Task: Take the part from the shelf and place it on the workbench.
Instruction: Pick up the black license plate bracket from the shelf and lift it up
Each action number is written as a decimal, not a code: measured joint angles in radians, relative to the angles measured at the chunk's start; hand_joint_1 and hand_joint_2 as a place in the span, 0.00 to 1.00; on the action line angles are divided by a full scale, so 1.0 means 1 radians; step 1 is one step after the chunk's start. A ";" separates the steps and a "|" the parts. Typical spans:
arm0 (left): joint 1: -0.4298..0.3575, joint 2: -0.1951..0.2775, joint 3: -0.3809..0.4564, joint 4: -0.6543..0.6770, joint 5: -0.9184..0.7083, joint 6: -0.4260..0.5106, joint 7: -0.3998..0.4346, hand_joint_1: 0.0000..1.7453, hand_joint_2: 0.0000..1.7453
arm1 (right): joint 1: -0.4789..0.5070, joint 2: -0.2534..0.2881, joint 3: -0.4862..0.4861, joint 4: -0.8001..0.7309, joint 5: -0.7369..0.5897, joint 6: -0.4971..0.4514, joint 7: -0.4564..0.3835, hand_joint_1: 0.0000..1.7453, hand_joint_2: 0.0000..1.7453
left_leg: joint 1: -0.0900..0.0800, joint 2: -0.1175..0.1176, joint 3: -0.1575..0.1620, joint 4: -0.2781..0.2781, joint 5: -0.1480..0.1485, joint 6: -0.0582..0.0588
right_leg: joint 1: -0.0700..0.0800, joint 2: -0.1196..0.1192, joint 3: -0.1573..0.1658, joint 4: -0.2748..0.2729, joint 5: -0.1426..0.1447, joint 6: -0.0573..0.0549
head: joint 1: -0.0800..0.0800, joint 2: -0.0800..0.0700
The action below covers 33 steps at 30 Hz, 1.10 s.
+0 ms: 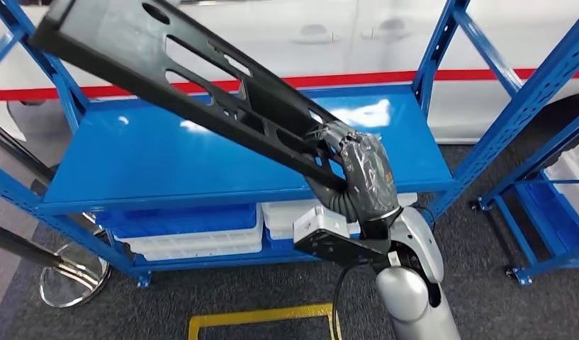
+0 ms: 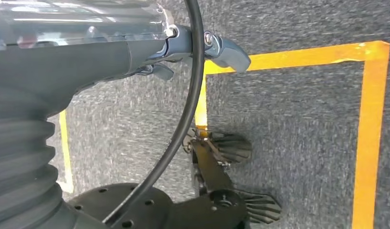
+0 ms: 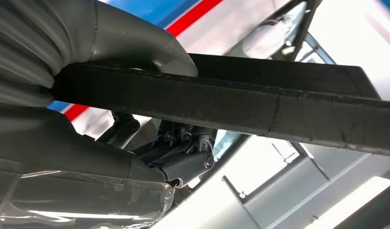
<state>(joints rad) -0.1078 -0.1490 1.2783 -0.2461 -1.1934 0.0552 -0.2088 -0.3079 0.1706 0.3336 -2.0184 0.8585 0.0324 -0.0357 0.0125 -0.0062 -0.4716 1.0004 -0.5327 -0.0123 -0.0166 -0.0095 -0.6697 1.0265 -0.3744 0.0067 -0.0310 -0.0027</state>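
The right hand (image 1: 357, 166), wrapped in clear film, grips the lower end of a long black part (image 1: 194, 78). In the right wrist view the thick grey thumb (image 3: 150, 47) lies over one face of the part (image 3: 279, 107) while the darker fingers (image 3: 183, 162) curl under the other face, so the bar is clamped between them. The part is a slotted black channel with raised sides; it rises from the hand up and to the left, held tilted in the air above the blue shelf (image 1: 201, 159), with its far end reaching the upper left corner of the head view. It does not touch the shelf top.

The left hand (image 2: 202, 47) hangs low over the grey carpet (image 2: 298, 119), its fingers apart and holding nothing; a black cable (image 2: 193, 95) runs past it. Yellow tape lines (image 2: 369, 133) mark the carpet beneath it.

Under the shelf top, blue and white bins (image 1: 194, 230) sit on the lower level. A second blue rack (image 1: 541, 142) stands to the right, and a white vehicle with a red stripe (image 1: 385, 76) is behind the shelf.
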 joint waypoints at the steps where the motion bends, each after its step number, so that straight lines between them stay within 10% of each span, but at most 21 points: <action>1: 0.000 0.000 0.000 0.000 0.000 0.000 0.001 0.00 1.00 | 0.001 0.000 0.000 0.000 0.000 0.000 0.000 1.00 1.00 | 0.001 0.000 -0.008 0.001 0.011 0.011 | -0.001 0.001 -0.001 -0.003 0.006 0.007 | 0.000 0.000; 3: 0.000 -0.001 0.000 0.000 0.000 0.000 0.002 0.00 1.00 | 0.002 -0.002 -0.002 -0.001 0.000 0.000 0.001 1.00 1.00 | 0.003 0.005 -0.030 -0.004 0.036 0.031 | -0.002 0.005 -0.018 0.022 -0.037 0.014 | 0.000 0.000; 7: -0.001 -0.001 0.000 0.000 0.000 0.000 0.001 0.00 1.00 | 0.005 -0.005 -0.006 -0.001 0.000 0.000 0.001 1.00 1.00 | -0.005 0.010 -0.096 -0.002 0.092 0.050 | -0.003 0.008 -0.061 0.238 -0.210 0.016 | 0.000 0.000; 10: -0.001 -0.001 0.000 0.000 0.000 0.001 0.002 0.00 1.00 | 0.006 -0.008 -0.008 -0.001 0.000 0.000 0.001 1.00 1.00 | -0.014 0.011 -0.151 0.010 0.124 0.050 | 0.001 0.008 -0.002 0.251 -0.151 0.007 | 0.000 0.000; 13: -0.001 -0.002 0.000 0.000 -0.001 0.001 0.003 0.00 1.00 | 0.004 -0.008 -0.008 -0.003 0.001 0.000 0.001 1.00 1.00 | -0.019 0.008 -0.184 0.023 0.150 0.043 | 0.013 0.007 0.156 0.051 -0.154 -0.014 | 0.000 0.000; 15: -0.001 -0.002 0.000 0.000 -0.001 0.001 0.004 0.00 1.00 | 0.000 -0.008 -0.008 -0.006 0.002 0.000 0.001 1.00 1.00 | -0.018 0.008 -0.188 0.020 0.168 0.032 | 0.019 0.006 0.198 -0.022 -0.172 -0.018 | 0.000 0.000; 18: -0.001 -0.002 0.000 0.000 -0.002 0.002 0.006 0.00 1.00 | -0.005 -0.008 -0.008 -0.007 0.003 0.000 0.001 1.00 1.00 | -0.014 0.007 -0.205 0.026 0.167 0.015 | 0.016 0.002 0.173 -0.032 -0.139 -0.030 | 0.000 0.000; 21: 0.003 -0.002 0.000 0.000 -0.003 0.002 0.009 0.00 1.00 | -0.003 -0.008 -0.010 -0.006 0.003 0.000 0.001 1.00 1.00 | -0.007 0.006 -0.254 0.166 0.018 -0.002 | 0.012 -0.002 0.128 -0.032 -0.098 -0.043 | 0.000 0.000; 23: 0.003 -0.001 0.000 0.000 -0.003 0.002 0.011 0.00 1.00 | -0.002 -0.008 -0.012 -0.006 0.004 0.000 0.001 1.00 1.00 | -0.002 0.006 -0.266 0.281 -0.029 -0.009 | 0.012 -0.002 0.089 -0.029 -0.071 -0.042 | 0.000 0.000; 25: 0.002 0.000 0.000 0.000 -0.002 0.002 0.011 0.00 1.00 | -0.002 -0.008 -0.015 -0.006 0.004 0.001 0.002 1.00 1.00 | 0.001 0.006 -0.222 0.291 0.016 -0.013 | 0.010 -0.003 0.050 -0.022 -0.045 -0.037 | 0.000 0.000; 29: -0.003 0.001 0.000 0.000 0.000 0.002 0.011 0.00 1.00 | -0.006 -0.008 -0.018 -0.008 0.005 0.002 0.002 1.00 1.00 | -0.001 0.003 -0.018 0.042 0.017 -0.003 | 0.010 -0.004 0.003 -0.005 -0.007 -0.017 | 0.000 0.000; 33: -0.002 0.001 0.000 0.000 0.000 0.001 0.011 0.00 1.00 | -0.009 -0.008 -0.019 -0.008 0.005 0.002 0.002 1.00 1.00 | -0.003 0.005 -0.017 -0.008 0.028 0.027 | 0.007 -0.002 -0.011 -0.001 -0.001 0.006 | 0.000 0.000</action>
<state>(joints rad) -0.1098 -0.1478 1.2783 -0.2464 -1.1936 0.0565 -0.1977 -0.3166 0.1624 0.3141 -2.0267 0.8634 0.0343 -0.0334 0.0091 -0.0009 -0.4888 0.9923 -0.5049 0.0143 -0.0094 -0.0110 -0.6807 1.0254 -0.3756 0.0128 -0.0313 -0.0027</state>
